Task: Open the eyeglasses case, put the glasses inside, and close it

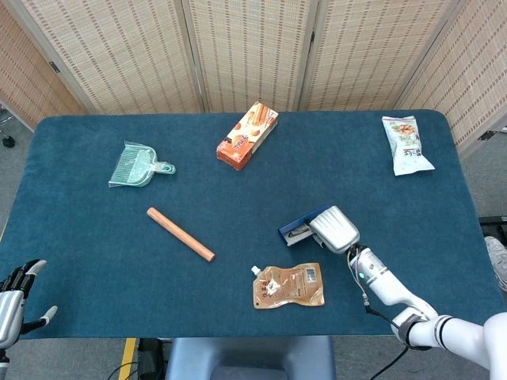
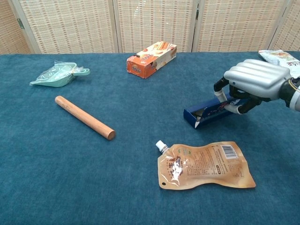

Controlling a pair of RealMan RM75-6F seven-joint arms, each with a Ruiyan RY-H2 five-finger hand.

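Woven folding screens (image 1: 253, 51) stand behind the blue-carpeted table (image 1: 95, 261).

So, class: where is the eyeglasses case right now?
In the head view, the blue eyeglasses case lies right of centre, under the right hand, just above the brown spouted pouch.

- The right hand (image 2: 253, 82) has a smooth, shiny silver back with long grooves where the fingers begin.
- The fingers (image 2: 219, 85) are black underneath, with some pale silver parts.
- The right forearm (image 1: 388, 283) is round and white, with a tiny green light near the wrist.
- A thin black cable (image 1: 366, 299) runs along the white arm.
- The left hand (image 1: 14, 299) has silver and black fingers with pale tips.
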